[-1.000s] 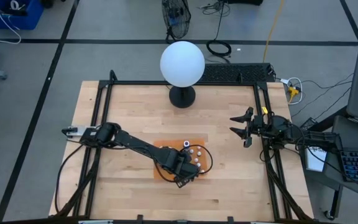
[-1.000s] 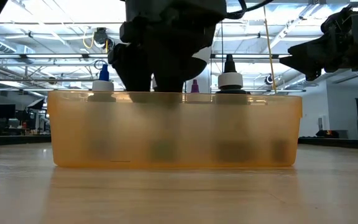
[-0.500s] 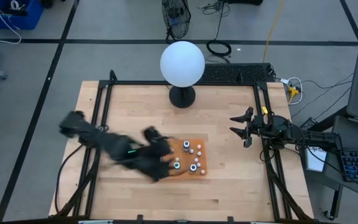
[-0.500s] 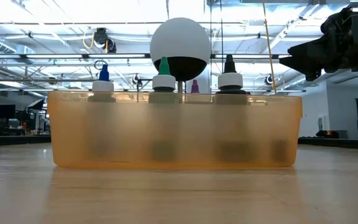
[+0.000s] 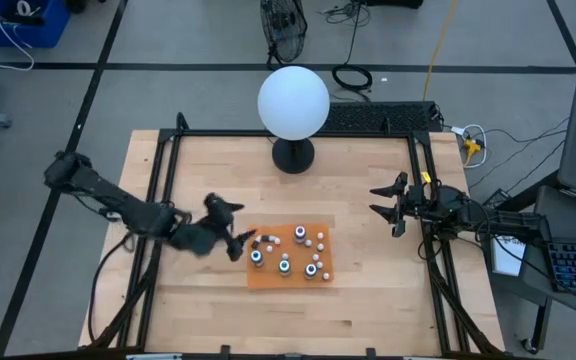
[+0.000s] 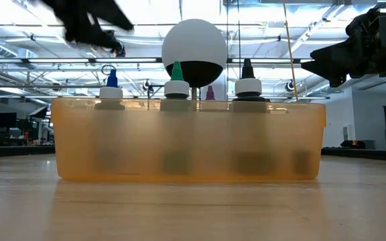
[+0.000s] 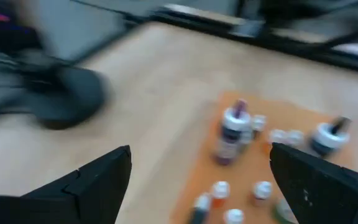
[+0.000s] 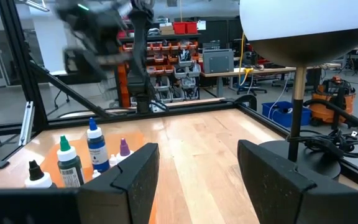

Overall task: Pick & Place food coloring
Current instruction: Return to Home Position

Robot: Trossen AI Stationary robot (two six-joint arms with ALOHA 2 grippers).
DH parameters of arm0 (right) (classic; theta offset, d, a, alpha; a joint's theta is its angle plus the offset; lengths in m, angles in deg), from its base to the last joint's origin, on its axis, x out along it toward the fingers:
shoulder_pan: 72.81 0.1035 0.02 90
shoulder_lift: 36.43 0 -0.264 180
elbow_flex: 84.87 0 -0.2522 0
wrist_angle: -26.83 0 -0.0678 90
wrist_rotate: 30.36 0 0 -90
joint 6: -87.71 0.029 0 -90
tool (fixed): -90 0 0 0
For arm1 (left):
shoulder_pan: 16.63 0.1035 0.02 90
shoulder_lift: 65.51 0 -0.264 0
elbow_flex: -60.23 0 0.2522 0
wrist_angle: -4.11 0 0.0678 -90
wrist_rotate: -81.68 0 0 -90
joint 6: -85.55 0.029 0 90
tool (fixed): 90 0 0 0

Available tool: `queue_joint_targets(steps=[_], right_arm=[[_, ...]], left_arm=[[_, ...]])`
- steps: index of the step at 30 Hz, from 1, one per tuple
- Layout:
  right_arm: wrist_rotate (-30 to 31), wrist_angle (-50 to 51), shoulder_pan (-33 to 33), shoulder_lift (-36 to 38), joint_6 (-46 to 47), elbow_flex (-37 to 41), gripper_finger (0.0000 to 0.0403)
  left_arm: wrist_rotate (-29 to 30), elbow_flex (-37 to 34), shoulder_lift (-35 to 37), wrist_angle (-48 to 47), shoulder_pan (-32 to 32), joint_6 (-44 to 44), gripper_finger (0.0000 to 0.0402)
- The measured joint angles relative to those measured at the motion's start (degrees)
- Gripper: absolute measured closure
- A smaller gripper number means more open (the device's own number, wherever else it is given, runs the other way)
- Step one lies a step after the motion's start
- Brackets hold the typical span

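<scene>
- Most of the food coloring bottles [image 5: 286, 250] are standing upright inside the orange container [image 5: 268, 283], which is resting on the table [image 5: 218, 170] a little in front of its centre. In the low view their tips are showing above the container's wall.
- The taller ones, such as the green-tipped bottle [image 6: 176, 79] and the black-tipped bottle [image 6: 248, 77], are rising well clear of the rim. The smaller white-capped ones are sitting lower among them.
- Judged from their look, the bottles are behaving as light, smooth plastic pieces: squeezable in the body, stiffer at the cap, and narrow enough to tip readily.
- The best hold is probably at the cap or the neck just under it, approached from above, since the container's wall is screening the bodies.
- The left gripper [image 5: 236, 232] is hanging with its fingers spread wide and nothing between them.
- It is hovering just beside the container's left end. It is not touching any bottle, and it is above their tips in the low view.
- The right gripper [image 5: 376, 200] is waiting at the table's right edge, well apart from the container, with its fingers parted and empty.
</scene>
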State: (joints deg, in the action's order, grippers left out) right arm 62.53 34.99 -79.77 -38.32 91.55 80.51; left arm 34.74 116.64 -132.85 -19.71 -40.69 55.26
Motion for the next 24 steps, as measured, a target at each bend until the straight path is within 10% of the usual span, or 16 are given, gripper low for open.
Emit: queue_joint_targets(steps=[4,8,24], right_arm=[[0.0,0.0,0.0,0.0,0.0,0.0,0.0195],[0.0,0.0,-0.01,0.0,-0.01,0.01,0.0195],[0.0,0.02,-0.02,0.0,0.0,0.0,0.0195]], left_arm=[[-20.75,-15.28,5.4,24.42,9.59,9.4,0.0023],[-24.62,-24.72,15.82,30.94,16.4,11.77,0.0023],[-26.94,-29.69,64.73,6.34,20.16,17.28,0.0023]])
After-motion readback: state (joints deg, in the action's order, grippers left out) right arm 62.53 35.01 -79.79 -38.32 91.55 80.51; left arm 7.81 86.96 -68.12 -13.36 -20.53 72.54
